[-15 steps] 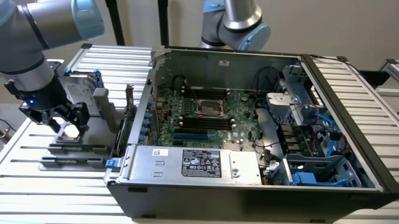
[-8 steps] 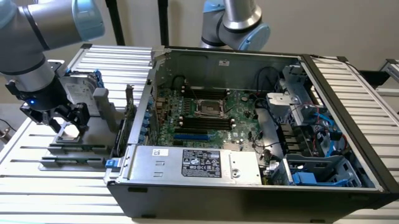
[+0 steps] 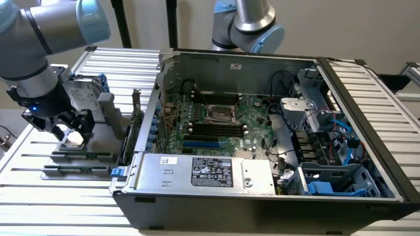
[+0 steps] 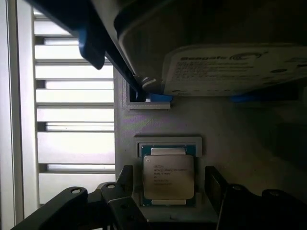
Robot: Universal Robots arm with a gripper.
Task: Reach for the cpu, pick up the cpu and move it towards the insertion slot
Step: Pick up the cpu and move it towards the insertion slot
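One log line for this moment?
phase: reach | gripper: open, straddling cpu | cpu: flat in grey holder, not lifted | insertion slot: inside open case

Hard drive [image 4: 230, 67] near cpu [image 4: 168, 176]; flanks clear

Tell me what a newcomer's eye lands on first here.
The open black computer case with its green motherboard sits mid-scene in the exterior view, a silver-framed square socket at the board's centre. At the exterior view's left, the gripper hangs over a grey rack, open fingers either side of the small silver square cpu.
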